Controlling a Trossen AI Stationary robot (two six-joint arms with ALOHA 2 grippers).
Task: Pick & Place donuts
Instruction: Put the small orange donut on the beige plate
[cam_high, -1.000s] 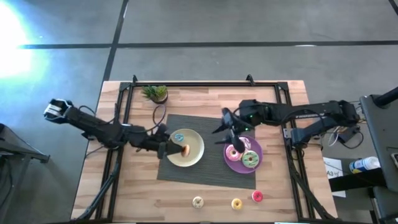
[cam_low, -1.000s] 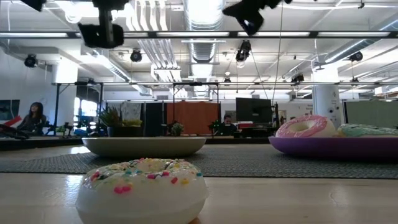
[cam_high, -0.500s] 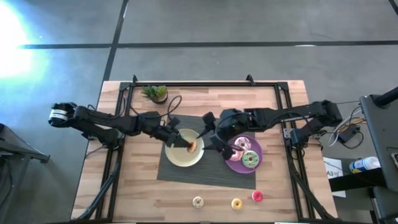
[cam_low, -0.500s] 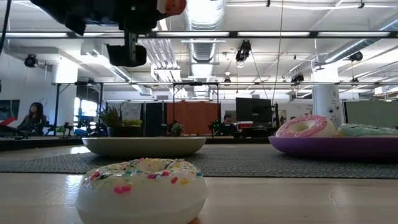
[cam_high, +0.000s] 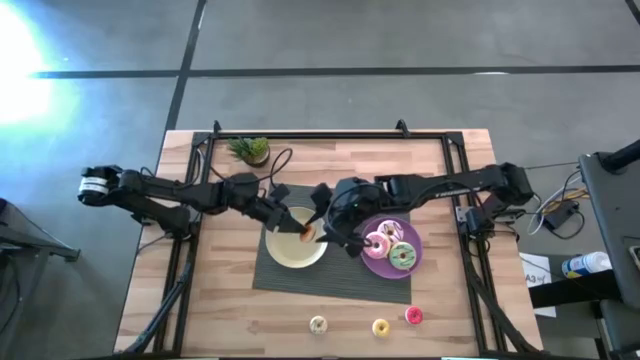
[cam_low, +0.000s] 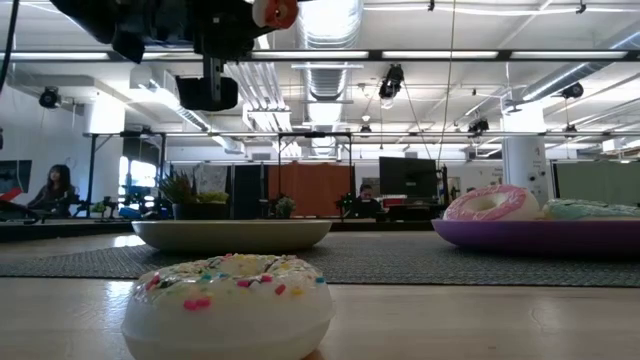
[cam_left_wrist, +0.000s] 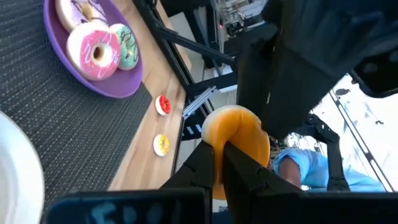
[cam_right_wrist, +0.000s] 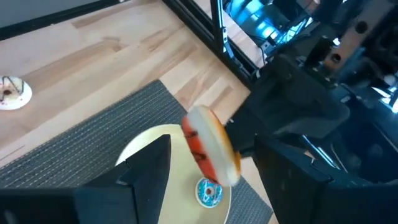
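My left gripper (cam_high: 299, 231) is shut on an orange donut with red icing (cam_high: 308, 234) above the pale yellow plate (cam_high: 283, 252). My right gripper (cam_high: 321, 225) is open; its fingers stand on either side of that donut (cam_right_wrist: 210, 149), and no touch shows. A blue donut (cam_right_wrist: 208, 191) lies on the yellow plate. The purple plate (cam_high: 376, 266) carries pink (cam_high: 378, 244), green (cam_high: 403, 256) and white-pink (cam_high: 389, 232) donuts. Cream (cam_high: 318, 324), yellow (cam_high: 380, 326) and red (cam_high: 413, 316) donuts lie on the wood near the near edge. My left gripper pinches the orange donut by its ring (cam_left_wrist: 239, 134) between the two fingers (cam_left_wrist: 211, 163), coming roughly level from the table's left. The donut stands on edge, lifted clear above the yellow plate.
A dark woven mat (cam_high: 330, 283) lies under both plates. A small potted plant (cam_high: 250, 150) stands near the far left corner. A black frame (cam_high: 205, 160) runs along the table's sides. In the low view the sprinkled cream donut (cam_low: 230, 300) fills the foreground.
My right gripper has swung from over the purple plate toward the table's left, and its open fingers now flank the orange donut. My left gripper, still shut on the donut, has carried it a little toward the right over the yellow plate.
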